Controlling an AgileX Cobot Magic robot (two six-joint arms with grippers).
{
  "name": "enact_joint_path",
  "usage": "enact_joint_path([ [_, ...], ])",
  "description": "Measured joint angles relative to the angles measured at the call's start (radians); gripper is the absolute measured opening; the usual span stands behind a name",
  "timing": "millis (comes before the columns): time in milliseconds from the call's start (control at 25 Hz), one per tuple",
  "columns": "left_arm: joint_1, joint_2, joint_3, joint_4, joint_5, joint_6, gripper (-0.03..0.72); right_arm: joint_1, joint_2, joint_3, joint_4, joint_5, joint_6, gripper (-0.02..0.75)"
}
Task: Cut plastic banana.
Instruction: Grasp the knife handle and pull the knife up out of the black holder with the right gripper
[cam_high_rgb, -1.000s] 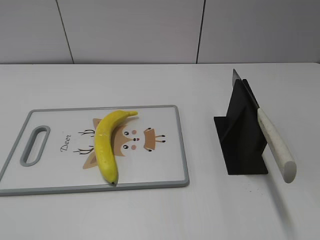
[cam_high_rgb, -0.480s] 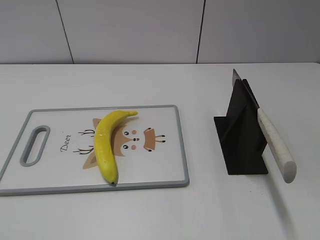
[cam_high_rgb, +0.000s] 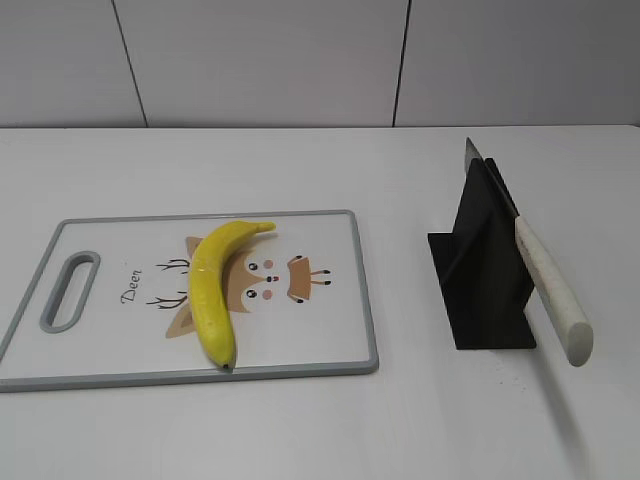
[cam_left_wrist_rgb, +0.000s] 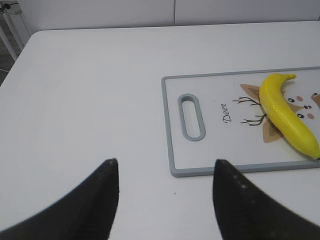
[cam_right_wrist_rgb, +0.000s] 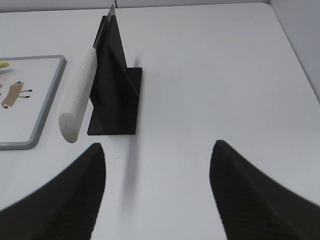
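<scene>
Left gripper (cam_left_wrist_rgb: 167, 161): hung with jaws spread wide, gripped nothing, hovered over the white table (cam_left_wrist_rgb: 90, 90) just off the near corner at the handle-slot end of the cutting board (cam_left_wrist_rgb: 210, 150). Same left wrist view: found the banana (cam_left_wrist_rgb: 285, 112) lying flat on the cutting board, whole and unpeeled, across the deer print, well away from the handle slot, dark tip near the board's near edge.

Right wrist view: right gripper (cam_right_wrist_rgb: 157, 143) likewise hung wide apart and gripped nothing, well off the cutting board's (cam_right_wrist_rgb: 30, 100) far end from the slot. Ahead of it, saw a black stand (cam_right_wrist_rgb: 117, 95) beside that end of the board, apart from it, with a knife (cam_right_wrist_rgb: 77, 90) leaning in it, pale handle slanting down toward the camera.

Exterior view: showed the banana (cam_high_rgb: 208, 290) on the left-middle of the cutting board (cam_high_rgb: 320, 330), stem toward the board's back edge, tip just inside its front rim. Showed the stand (cam_high_rgb: 485, 270) and knife (cam_high_rgb: 545, 280) right of the board, blade point up, handle jutting forward past the stand.
</scene>
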Motion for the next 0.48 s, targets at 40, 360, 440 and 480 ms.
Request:
enact_joint_path([
  [40, 0.0, 0.0, 0.0, 0.0, 0.0, 0.0, 0.569, 0.0, 0.0, 0.0, 0.0, 0.0, 0.0, 0.517],
  [360, 0.0, 0.0, 0.0, 0.0, 0.0, 0.0, 0.567, 0.0, 0.169, -0.097, 0.0, 0.106, 0.0, 0.517],
  [440, 0.0, 0.0, 0.0, 0.0, 0.0, 0.0, 0.567, 0.0, 0.248, -0.145, 0.0, 0.141, 0.0, 0.517],
  [480, 0.0, 0.0, 0.0, 0.0, 0.0, 0.0, 0.567, 0.0, 0.281, -0.166, 0.0, 0.161, 0.01, 0.517],
])
